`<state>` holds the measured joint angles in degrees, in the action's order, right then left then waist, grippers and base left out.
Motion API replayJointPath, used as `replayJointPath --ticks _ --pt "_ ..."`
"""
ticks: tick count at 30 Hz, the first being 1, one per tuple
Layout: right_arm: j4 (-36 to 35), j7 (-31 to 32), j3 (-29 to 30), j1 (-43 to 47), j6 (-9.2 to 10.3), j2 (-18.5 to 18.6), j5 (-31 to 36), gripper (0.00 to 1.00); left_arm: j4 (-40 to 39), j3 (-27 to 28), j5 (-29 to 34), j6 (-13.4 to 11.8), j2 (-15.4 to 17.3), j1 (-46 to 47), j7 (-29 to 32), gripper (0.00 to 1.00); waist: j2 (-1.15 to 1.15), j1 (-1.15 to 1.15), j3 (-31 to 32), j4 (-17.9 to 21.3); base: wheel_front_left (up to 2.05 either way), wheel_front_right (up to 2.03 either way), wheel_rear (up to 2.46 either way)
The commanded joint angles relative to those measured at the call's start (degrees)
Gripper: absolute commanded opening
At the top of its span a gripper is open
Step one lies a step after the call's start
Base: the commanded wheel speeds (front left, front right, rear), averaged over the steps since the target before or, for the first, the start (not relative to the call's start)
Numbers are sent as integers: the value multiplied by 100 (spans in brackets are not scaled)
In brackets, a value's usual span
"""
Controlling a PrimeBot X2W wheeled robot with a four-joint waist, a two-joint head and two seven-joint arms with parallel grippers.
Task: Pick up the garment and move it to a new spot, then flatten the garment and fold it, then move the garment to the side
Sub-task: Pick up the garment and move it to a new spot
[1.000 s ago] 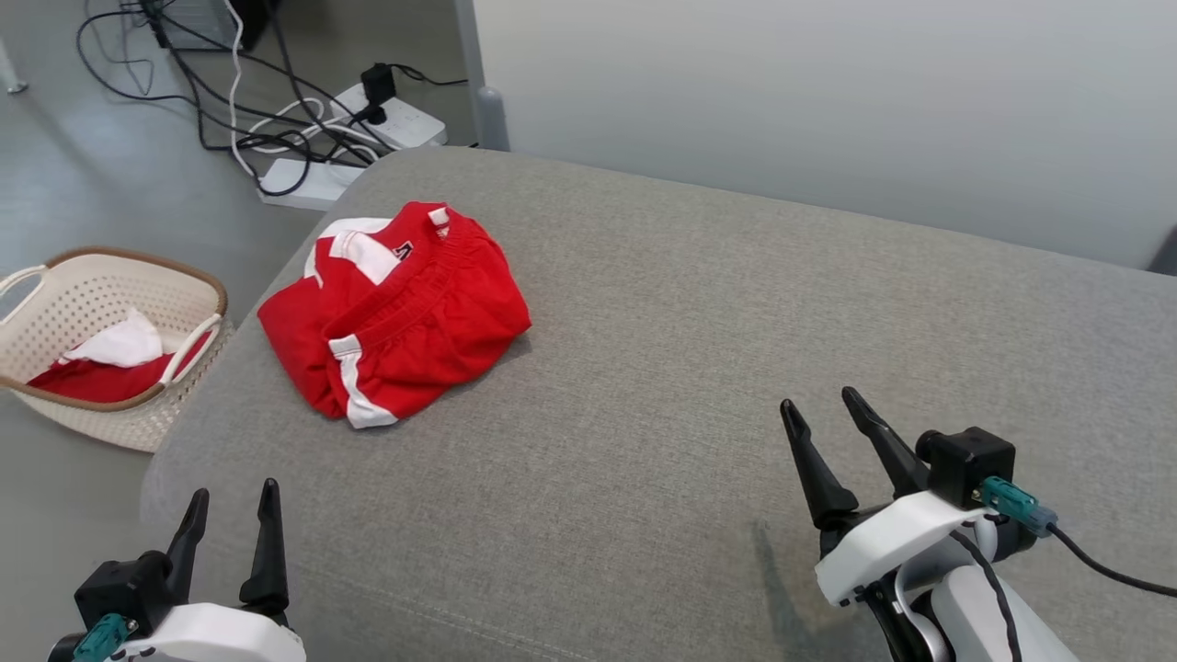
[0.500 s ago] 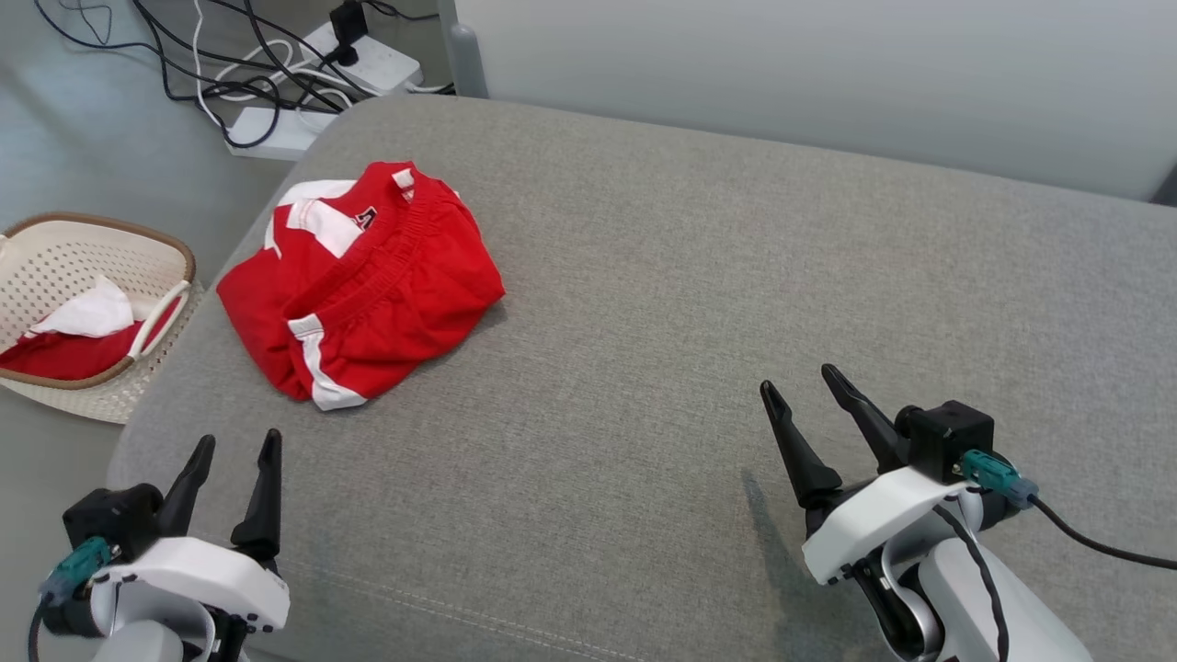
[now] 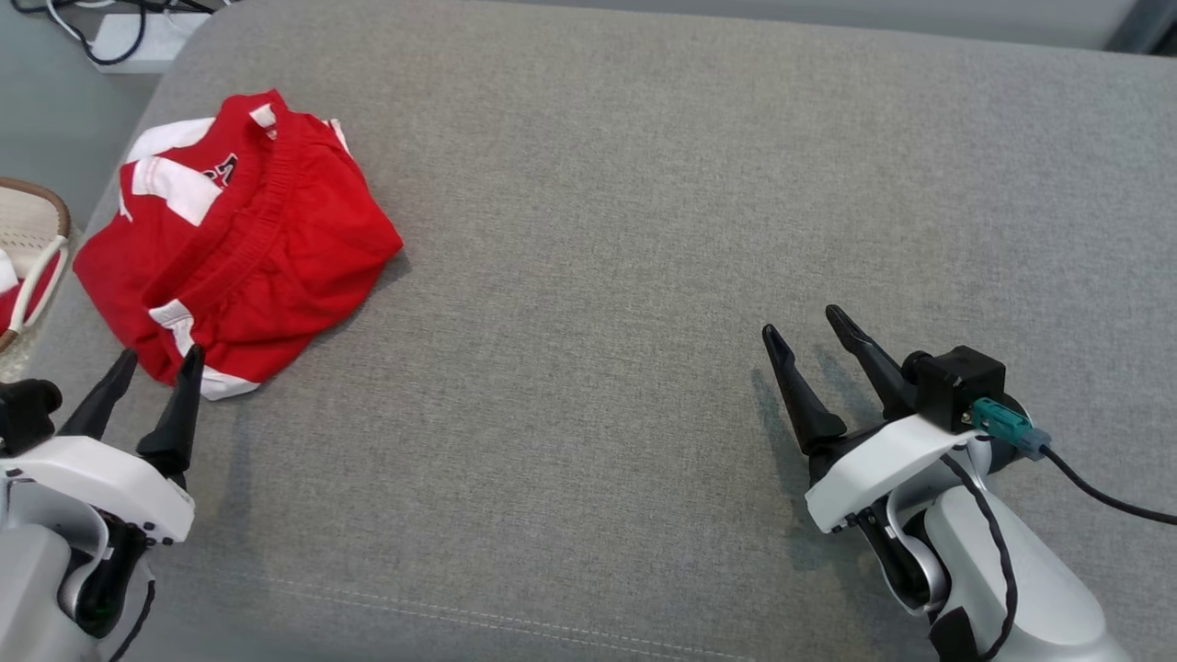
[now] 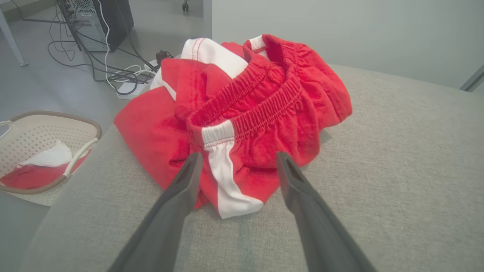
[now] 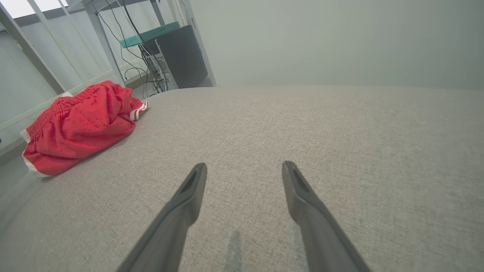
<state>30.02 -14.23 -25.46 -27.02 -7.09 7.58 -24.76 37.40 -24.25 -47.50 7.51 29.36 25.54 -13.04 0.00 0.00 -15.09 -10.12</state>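
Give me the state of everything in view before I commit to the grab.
Red shorts, bunched up on the grey cushion, not flattened, not held.
Left gripper, open, fingers either side of the shorts' near white stripe, not closed on it.
Right gripper, open, empty, over bare cushion.
Laundry basket, upright on the floor beside the cushion, holding red and white cloth.

The grey cushion [image 3: 644, 184] lies bare and flat from the right gripper [image 3: 800, 321] across to the crumpled red garment [image 3: 239, 248], leaving wide room to pass there. The garment heaps up just ahead of the left gripper [image 3: 162, 352], its near hem between the spread fingertips. A basket [image 3: 46, 198] stands on the floor close off the cushion's left edge.
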Motion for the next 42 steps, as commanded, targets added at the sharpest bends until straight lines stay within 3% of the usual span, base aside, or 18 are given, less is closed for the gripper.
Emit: replayJointPath --ticks 1,16,27,28,29,30,35,42 --pt "-181 -77 -98 -121 -40 -18 11 100 -90 70 -200 -2 442 353 32 100 0 0 -179 153 0 0 0" --pt "-193 -77 -148 -322 -40 41 21 100 403 -391 -1389 -2 942 976 313 100 0 0 -558 513 0 0 0" --pt "-189 -77 -179 -396 -40 126 -24 100 840 -551 -1852 -2 851 1243 491 100 0 0 -692 729 0 0 0" --pt "-190 -77 -182 -399 -40 126 -28 100 849 -604 -1853 -2 846 1252 524 64 0 0 -696 740 0 0 0" --pt "-188 -77 -183 -402 -40 125 -30 100 871 -626 -1872 -2 843 1263 528 14 0 0 -695 749 0 0 0" --pt "-185 -77 -176 -404 -40 119 -34 100 936 -636 -1898 -2 840 1267 548 0 0 0 -690 759 0 0 0" --pt "-196 -77 -95 -398 -40 84 -51 100 902 -803 -1878 -2 876 1365 548 0 0 0 -591 747 0 0 0" --pt "-184 -77 -25 -302 -40 -30 -98 100 250 -1080 -1535 -2 1258 1754 220 0 0 0 -277 644 0 0 0"
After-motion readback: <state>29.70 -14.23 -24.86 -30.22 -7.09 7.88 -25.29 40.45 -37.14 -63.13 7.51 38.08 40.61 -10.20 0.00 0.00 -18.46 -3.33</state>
